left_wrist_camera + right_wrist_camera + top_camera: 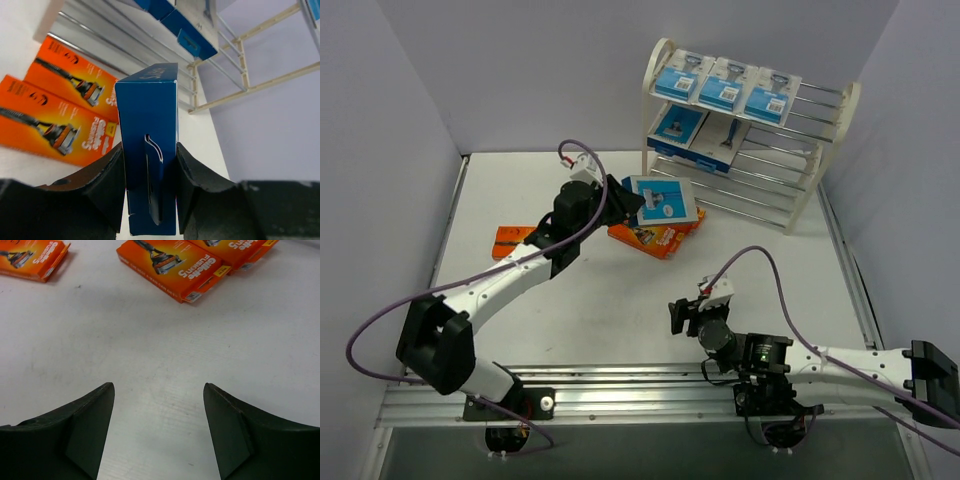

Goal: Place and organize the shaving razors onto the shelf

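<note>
My left gripper (626, 200) is shut on the edge of a blue-and-grey razor pack (663, 200) and holds it in the air just left of the shelf (820, 165). In the left wrist view the pack (148, 110) stands on edge between the fingers (107, 175), with the shelf's rods (240, 65) beyond it. Three blue packs (725, 88) hang on the top tier and two (700, 135) lie on the middle tier. Two orange boxes (655, 238) lie under the held pack, and a third (510, 242) lies to the left. My right gripper (678, 315) is open and low over the table, with nothing in it (157, 387).
The orange boxes (172, 262) lie ahead of the right gripper, with one more (30, 257) at the far left. Grey walls close in the left, back and right sides. A metal rail (620, 385) runs along the near edge.
</note>
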Motion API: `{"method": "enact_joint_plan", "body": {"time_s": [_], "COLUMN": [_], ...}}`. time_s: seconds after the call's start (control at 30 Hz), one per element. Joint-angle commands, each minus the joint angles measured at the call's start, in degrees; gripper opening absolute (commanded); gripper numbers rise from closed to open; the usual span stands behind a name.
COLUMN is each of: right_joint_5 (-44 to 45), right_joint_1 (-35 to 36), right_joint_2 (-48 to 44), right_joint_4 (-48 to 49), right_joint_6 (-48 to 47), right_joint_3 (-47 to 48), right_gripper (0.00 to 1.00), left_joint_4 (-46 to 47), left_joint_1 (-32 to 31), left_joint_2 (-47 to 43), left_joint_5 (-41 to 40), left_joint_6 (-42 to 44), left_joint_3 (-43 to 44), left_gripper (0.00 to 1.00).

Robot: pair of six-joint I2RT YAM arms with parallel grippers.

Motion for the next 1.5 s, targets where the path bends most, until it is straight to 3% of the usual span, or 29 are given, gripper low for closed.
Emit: {"method": "enact_joint_plan", "body": {"time_s": [0.0,0.23,0.37,0.47,0.57,0.77,1.03,1.27,1.47], "right_joint_5": [0.05,5.92,10.85,10.77,11.03,11.12,10.24,3.49,-1.27], "right_joint_1": [2.87,4.98,4.54,3.67,3.49,2.43,1.29,1.38,1.20], "right_joint_2": [-2.01,-12.83,-11.08,-7.04,-4.75,-9.31,-10.28,-24.86,-20.75], "right_joint_4": [-1.89,-6.27,-10.51,-11.82,-12.79,-10.86,-11.03,-4.53,-2.25], "right_joint_6": [-3.35,-0.99,1.48,3.14,3.76,2.72,2.71,-7.47,-13.54], "right_joint_3": [2.46,1.75,4.83,6.14,6.85,4.57,4.57,0.61,4.83], "right_gripper": [0.67,0.68,0.70,0.70,0.70,0.71,0.70,0.71,0.70], "left_joint_4": [14.30,17.56,22.82,21.45,19.07,15.56,23.00,32.50,37.96], "left_joint_1": [0.00,0.00,-0.44,-1.31,-1.76,-1.76,-2.90,-2.81,-1.93], "left_joint_2": [4.05,14.08,20.23,22.61,21.84,13.23,16.11,23.22,24.47], "left_joint_5": [2.88,5.43,8.68,11.31,12.29,5.61,18.68,26.96,30.74], "left_joint_6": [-2.82,-3.97,-5.29,-5.55,-6.43,-6.61,-8.27,-11.52,-12.23], "left_joint_3": [7.29,14.41,17.75,21.17,20.50,11.35,12.83,16.62,16.98], "left_gripper": [0.02,0.02,0.02,0.02,0.02,0.02,0.02,0.02,0.02]}}
